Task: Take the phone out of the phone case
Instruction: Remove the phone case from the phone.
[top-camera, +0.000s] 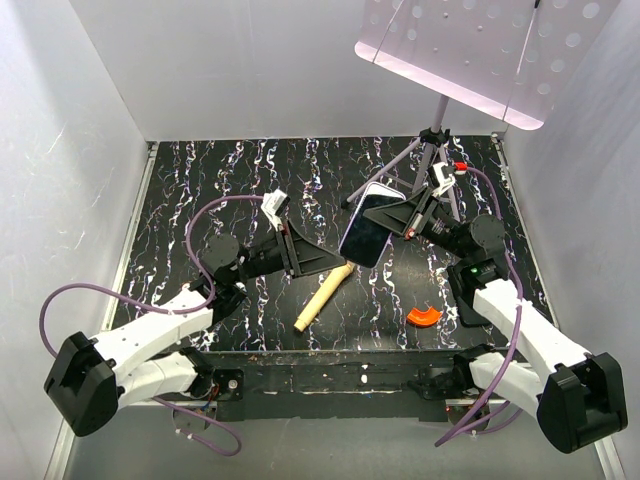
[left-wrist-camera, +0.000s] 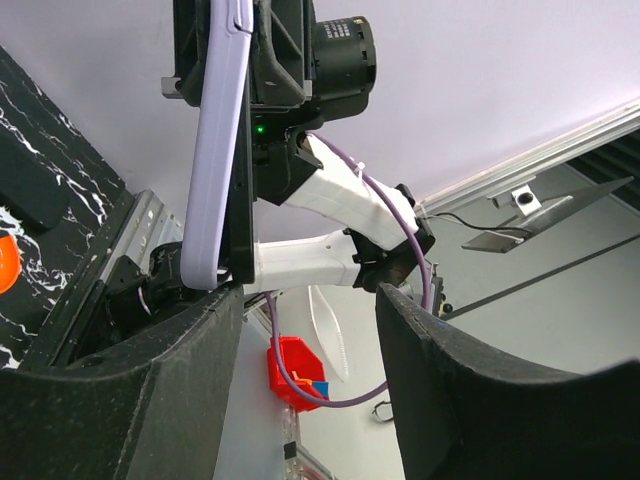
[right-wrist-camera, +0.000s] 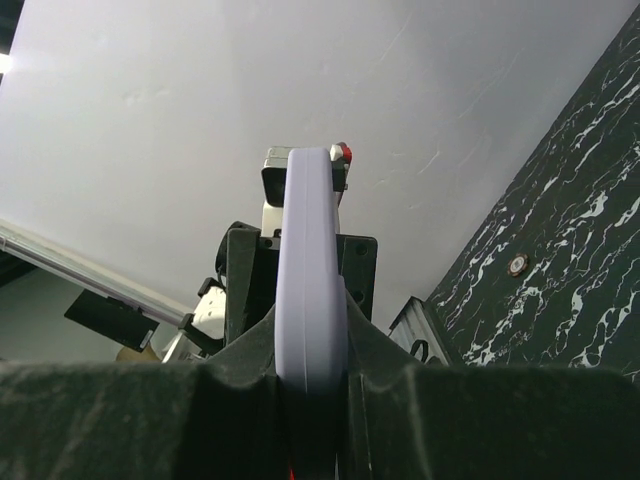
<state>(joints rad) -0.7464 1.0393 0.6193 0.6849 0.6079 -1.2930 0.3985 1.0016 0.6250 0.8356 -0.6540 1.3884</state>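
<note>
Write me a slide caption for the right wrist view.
Right claw clamps the lavender phone case edge-on, white wall behind, marbled black table at right.

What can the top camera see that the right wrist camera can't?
Only the top view shows the phone with its shiny black screen, the wooden stick and the orange curved piece. Only the right wrist view shows the phone case edge-on, its lavender rim pinched between the fingers of the right pincer. Both show the case held by that pincer, and the marbled table.
</note>
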